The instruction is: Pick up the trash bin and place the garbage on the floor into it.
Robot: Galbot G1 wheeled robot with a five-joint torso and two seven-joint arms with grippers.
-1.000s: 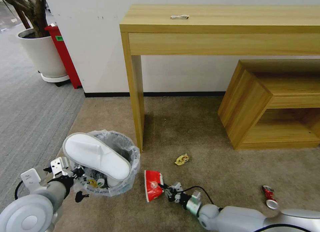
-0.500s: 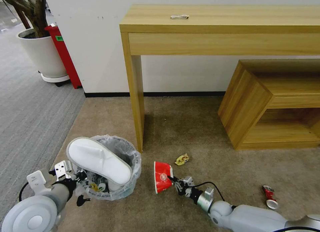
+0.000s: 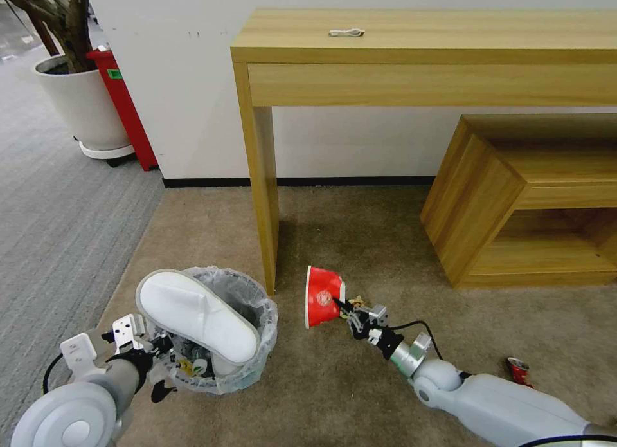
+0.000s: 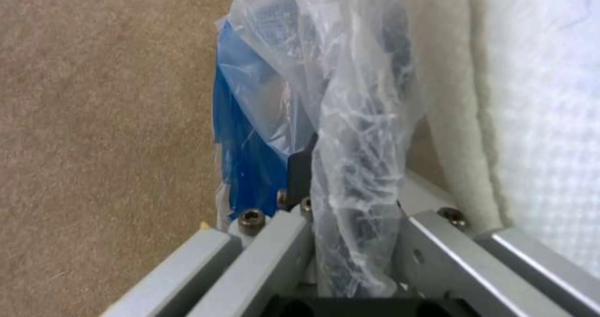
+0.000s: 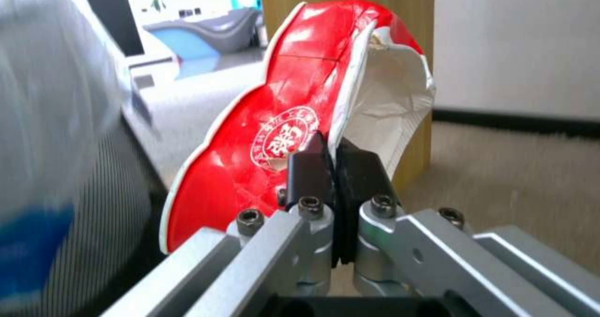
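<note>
Right arm: extended low and forward over the floor [image 3: 360,383], forearm angled toward the leg of the wooden counter [image 3: 424,48]. The right end effector [image 3: 339,303] is clamped narrow on the edge of a red-and-white carton [image 3: 322,296]; in the right wrist view the two black fingers [image 5: 307,164] pinch the carton [image 5: 275,124] rim with no gap between them. The carton is held clear of the carpet, upright on its edge, open white inside facing the counter leg, to the right of that leg and the trash bin [image 3: 228,334].

Left arm: bent close to the body at the lower left. The left end effector [image 3: 159,345] grips the near rim of the trash bin. In the left wrist view the crinkled plastic liner [image 4: 350,134] and bin wall run between the fingers, which are closed on them; the blue base [image 4: 243,157] shows beside the outer finger.

Trash bin: beside the counter leg, on or just above the carpet; which cannot be told. A white slipper [image 3: 196,315] lies sole-down across its mouth, with small litter beneath it.

A crushed red can [image 3: 516,368] lies on the floor to the right, beyond the right forearm.
</note>
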